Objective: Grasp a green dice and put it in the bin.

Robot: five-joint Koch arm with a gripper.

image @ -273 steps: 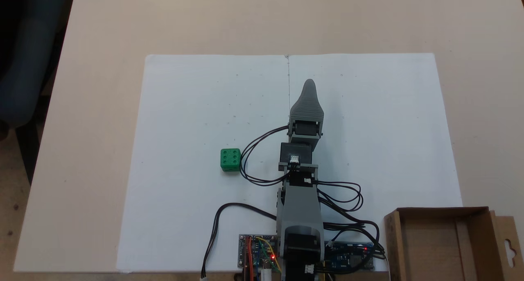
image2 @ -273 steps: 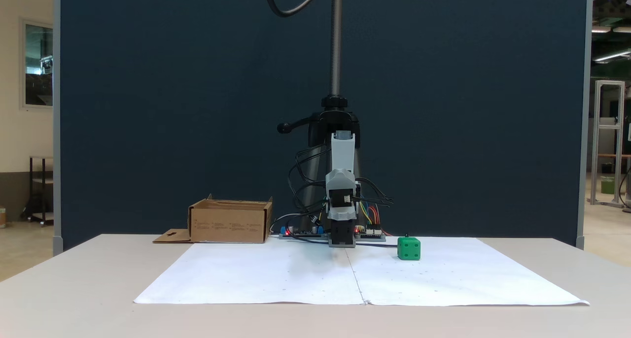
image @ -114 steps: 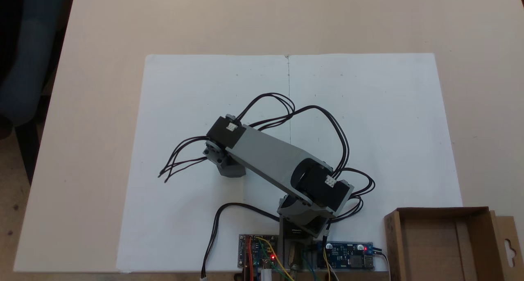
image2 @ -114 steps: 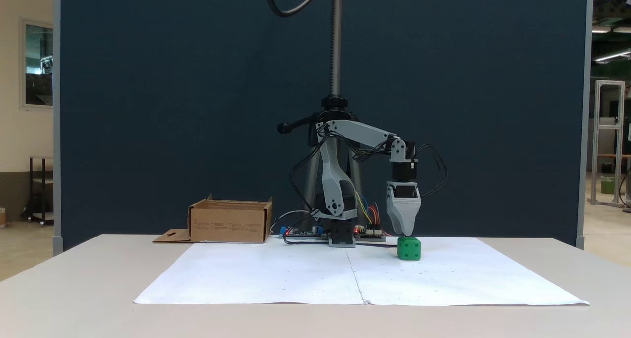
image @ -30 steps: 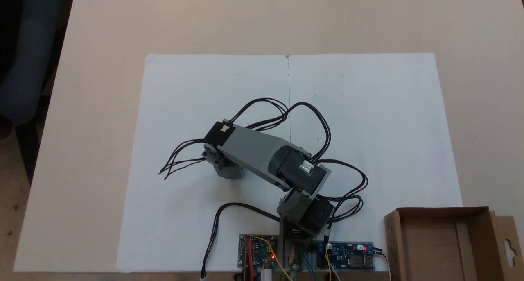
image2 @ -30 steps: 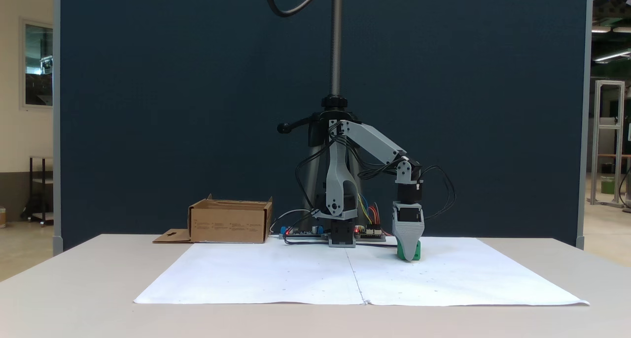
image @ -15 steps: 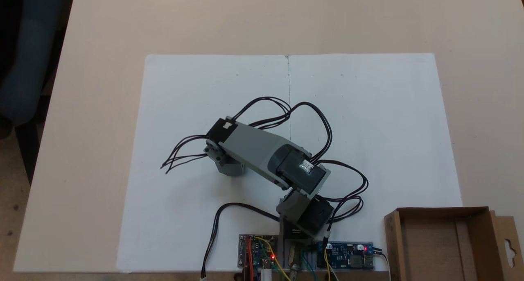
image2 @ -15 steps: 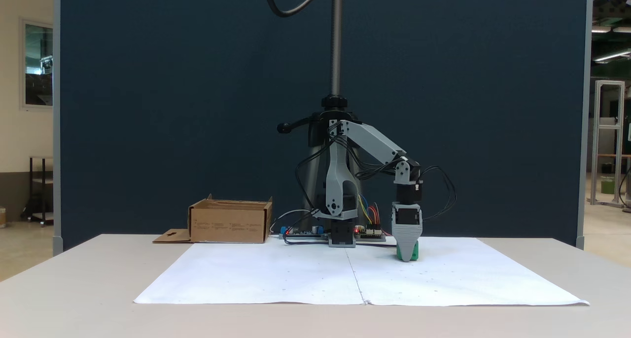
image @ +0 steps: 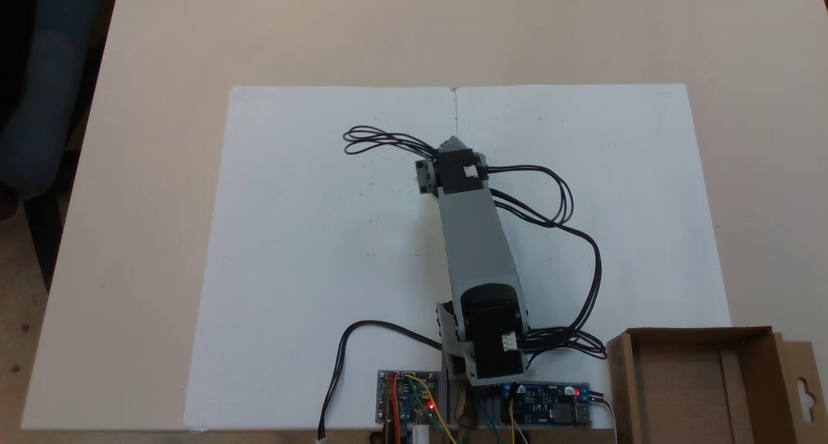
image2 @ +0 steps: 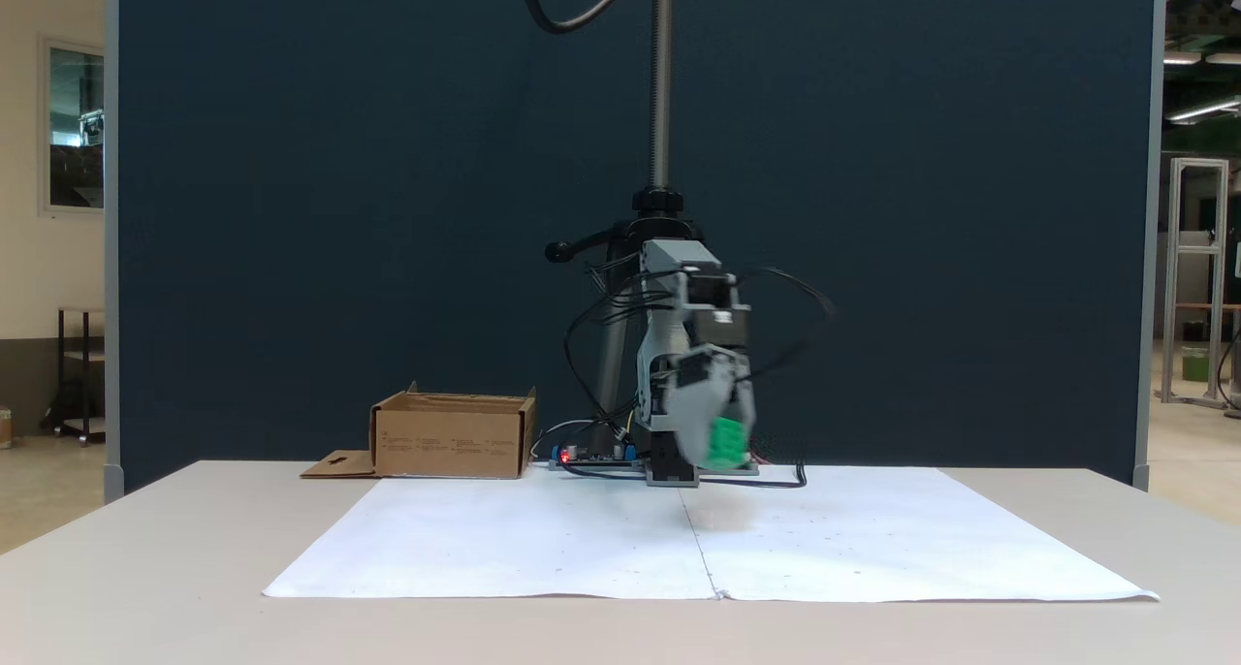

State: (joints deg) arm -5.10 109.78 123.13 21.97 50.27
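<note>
The green dice [image2: 727, 441] hangs clear of the white paper, blurred by motion, with my gripper [image2: 715, 456] shut on it just right of the arm's base. From above, the arm's wrist [image: 456, 171] points toward the paper's centre fold and covers both the gripper and the dice. The bin [image: 622, 382], a shallow brown cardboard box with a keyhole flap, stands at the lower right corner of that view. In the front-facing view the bin [image2: 451, 440] stands on the table to the left of the arm.
White paper [image: 310, 191] covers the middle of the table. Two circuit boards [image: 407, 402] [image: 550, 413] and loose black cables [image: 569, 250] lie around the arm's base. A camera pole [image2: 661, 74] rises behind the arm, in front of a dark partition.
The gripper closed on the dice where it lay on the paper, lifted it, and the arm has swung toward the paper's centre line, toward the side where the bin stands.
</note>
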